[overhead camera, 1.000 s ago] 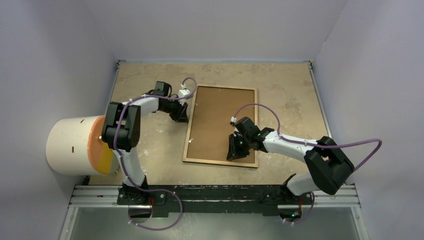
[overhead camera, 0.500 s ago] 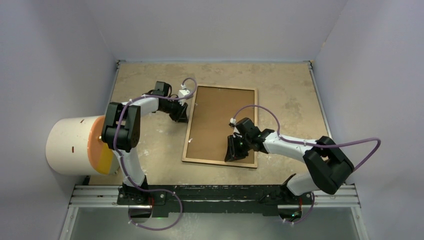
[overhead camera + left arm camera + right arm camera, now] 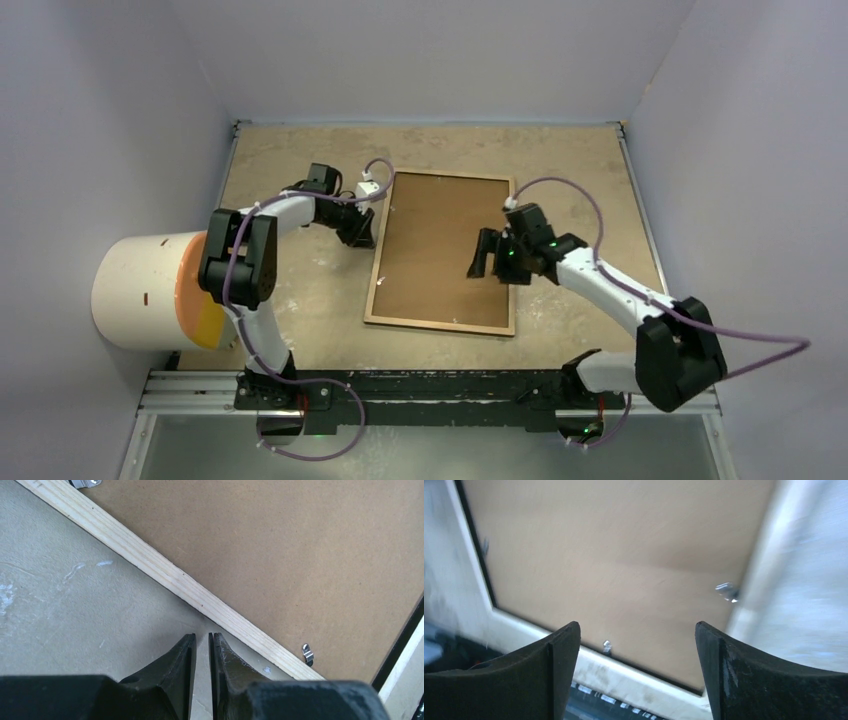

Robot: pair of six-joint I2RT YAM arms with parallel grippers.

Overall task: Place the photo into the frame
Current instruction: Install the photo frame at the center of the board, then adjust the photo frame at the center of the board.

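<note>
- One frame [image 3: 440, 324]: lies flat on the table [image 3: 300, 290], light-wood back up, between the two arms. We judge that the black front faces down.
- One board [image 3: 430, 250]: brown, seated inside the rails and filling the opening edge to edge.
- Photo: not seen in any view. It may lie under the board, face down. We cannot tell, and so cannot call it placed.
- Several clips [image 3: 307, 653]: small metal tabs along the rails. The right wrist view is blurred, so whether each one is turned over the board is unclear to us.
- Left gripper [image 3: 362, 228]: low on the table just outside the left rail, toward its far end. Its fingers are all but together, with only a thin slit between them and nothing held. We cannot confirm contact with the rail.
- Right gripper [image 3: 487, 253]: over the board, nearer the right rail. Its fingers are spread wide, with nothing between them.
- Done, in our judgement: the board sits in the frame, and the stack lies square and assembled.
- Left, in our judgement: check the clips and turn home any that stand off the board. After that, perhaps turn the frame face up to show the photo.
</note>
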